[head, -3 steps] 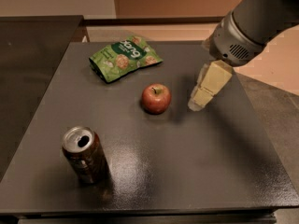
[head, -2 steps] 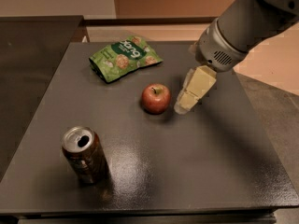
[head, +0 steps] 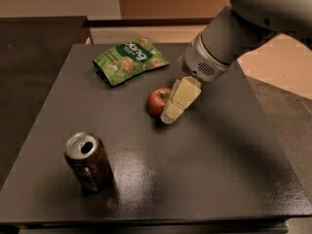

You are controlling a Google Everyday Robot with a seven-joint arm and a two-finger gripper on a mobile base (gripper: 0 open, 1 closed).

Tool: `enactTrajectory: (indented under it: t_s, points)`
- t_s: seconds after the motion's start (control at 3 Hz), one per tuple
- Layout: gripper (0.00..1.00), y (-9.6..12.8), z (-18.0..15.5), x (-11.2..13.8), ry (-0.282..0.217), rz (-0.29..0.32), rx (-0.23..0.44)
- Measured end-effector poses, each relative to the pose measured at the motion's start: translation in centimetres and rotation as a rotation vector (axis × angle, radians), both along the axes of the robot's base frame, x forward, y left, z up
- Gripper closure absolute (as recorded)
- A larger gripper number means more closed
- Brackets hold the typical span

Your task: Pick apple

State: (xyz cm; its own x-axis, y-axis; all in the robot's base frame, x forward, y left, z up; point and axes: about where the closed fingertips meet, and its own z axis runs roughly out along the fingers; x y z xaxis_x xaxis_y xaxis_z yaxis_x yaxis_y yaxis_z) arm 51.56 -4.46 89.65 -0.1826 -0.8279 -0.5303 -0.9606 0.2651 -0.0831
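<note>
From my seat I cannot tell whether the jaws are spread or pressed together: the gripper (head: 171,112) shows as one pale block, low over the table and right against the apple's right side, hiding part of it. I cannot say either whether it is touching the fruit or just in front of it.

The apple (head: 157,100) sits on the table a little above the middle, upright, with nothing lifted yet. I judge the step in hand to be the final approach and closing.

To do it well, I would want the apple's widest part centred between the jaws before closing. It is round and could roll off at a one-sided nudge, so I would come down slowly. I would close gently, enough to hold without bruising, then lift straight up. The arm (head: 219,48) slants in from the upper right, so any sideways push would send the apple left, toward open table.

The bag (head: 129,60) lies flat beyond the apple on its left, near it but apart. The can (head: 87,162) stands upright, opened, well apart at the near left. Neither is in the way of a straight lift.

The table (head: 209,174) is dark, flat and slightly glossy, likely offering little grip to stop a rolling apple. A darker counter (head: 34,38) adjoins it on the left. Behind are tan walls, and lighter floor (head: 282,67) shows to the right.
</note>
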Motion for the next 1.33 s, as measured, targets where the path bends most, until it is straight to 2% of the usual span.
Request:
enactTrajectory:
  t_s: [0.67, 1.33]
  points:
    - [0.0, 2.0, -2.1, 0.6, 0.031, 0.01, 0.008]
    - [0.0, 2.3, -3.4, 0.8, 0.052, 0.006, 0.0]
